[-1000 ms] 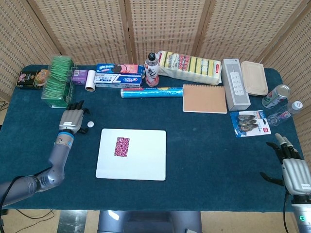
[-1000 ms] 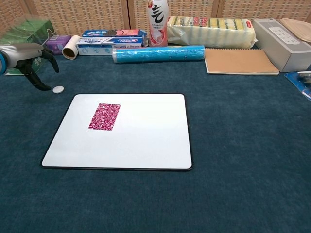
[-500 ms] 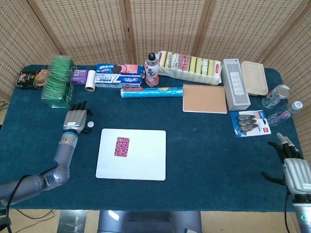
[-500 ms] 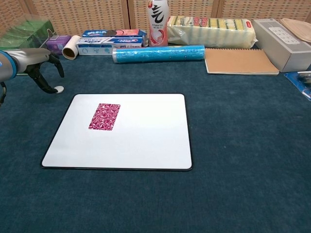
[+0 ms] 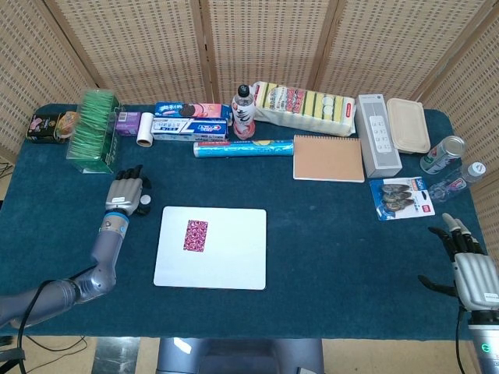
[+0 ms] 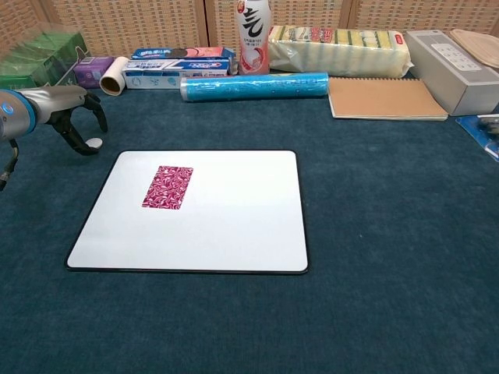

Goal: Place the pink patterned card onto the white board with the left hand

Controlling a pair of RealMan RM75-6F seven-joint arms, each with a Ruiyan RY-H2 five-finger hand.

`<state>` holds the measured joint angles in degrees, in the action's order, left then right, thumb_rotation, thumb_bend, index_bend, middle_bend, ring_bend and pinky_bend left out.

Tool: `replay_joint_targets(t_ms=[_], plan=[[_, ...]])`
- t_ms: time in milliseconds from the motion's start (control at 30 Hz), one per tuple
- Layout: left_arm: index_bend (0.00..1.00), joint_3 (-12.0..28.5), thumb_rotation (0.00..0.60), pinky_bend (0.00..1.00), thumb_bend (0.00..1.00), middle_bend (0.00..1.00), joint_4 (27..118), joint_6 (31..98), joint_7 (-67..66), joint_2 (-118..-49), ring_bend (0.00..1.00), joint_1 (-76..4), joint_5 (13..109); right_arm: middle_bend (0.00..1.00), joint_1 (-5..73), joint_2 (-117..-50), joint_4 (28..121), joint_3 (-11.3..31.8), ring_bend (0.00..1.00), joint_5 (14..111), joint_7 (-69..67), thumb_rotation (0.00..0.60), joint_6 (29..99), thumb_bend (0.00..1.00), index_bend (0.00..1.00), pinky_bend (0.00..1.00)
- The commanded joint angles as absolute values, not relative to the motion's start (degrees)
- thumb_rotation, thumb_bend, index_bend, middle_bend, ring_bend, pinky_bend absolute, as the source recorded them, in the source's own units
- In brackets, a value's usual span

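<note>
The pink patterned card (image 6: 168,187) lies on the white board (image 6: 234,226). The left hand (image 6: 74,117), empty and spread, half hides a small white disc (image 6: 94,142); the right hand (image 5: 468,261), also empty and spread, is cut off.

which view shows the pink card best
The chest view: the card is larger there, its pattern clear, lying flat on the board. The head view shows it small, pattern barely readable.
</note>
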<state>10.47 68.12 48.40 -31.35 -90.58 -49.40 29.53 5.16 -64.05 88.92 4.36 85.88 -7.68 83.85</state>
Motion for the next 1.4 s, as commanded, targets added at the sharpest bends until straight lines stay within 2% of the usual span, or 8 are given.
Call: replay_joint_targets(t_ms=[33, 967, 1200, 1400], plan=[[0.35, 10.5, 0.600, 0.03, 0.26, 0.00, 68.0, 48.6, -31.4, -90.7, 0.00, -49.3, 29.6, 0.03, 5.2, -64.1, 88.9, 4.4, 0.05, 85.8, -7.7, 0.600, 83.8, 0.04, 0.17, 0.17], [0.45, 11.1, 0.600, 0.03, 0.32, 0.00, 66.2, 49.2, -31.9, -91.8, 0.00, -48.7, 29.7, 0.03, 5.4, -63.9, 89.0, 4.2, 0.05, 85.8, -8.3, 0.600, 83.4, 0.04, 0.17, 0.17], [0.45, 11.8, 0.600, 0.03, 0.31, 0.00, 71.4, 51.0, -31.6, -89.3, 0.00, -48.4, 31.6, 0.03, 5.4, -64.0, 89.0, 4.2, 0.05, 85.8, -8.3, 0.600, 83.4, 0.04, 0.17, 0.16], [0.45, 11.1, 0.600, 0.03, 0.31, 0.00, 82.8, 54.6, -33.9, -85.7, 0.00, -48.4, 34.9, 0.03, 5.4, -63.9, 89.3, 4.1, 0.05, 85.9, -8.2, 0.600, 83.5, 0.04, 0.17, 0.16]])
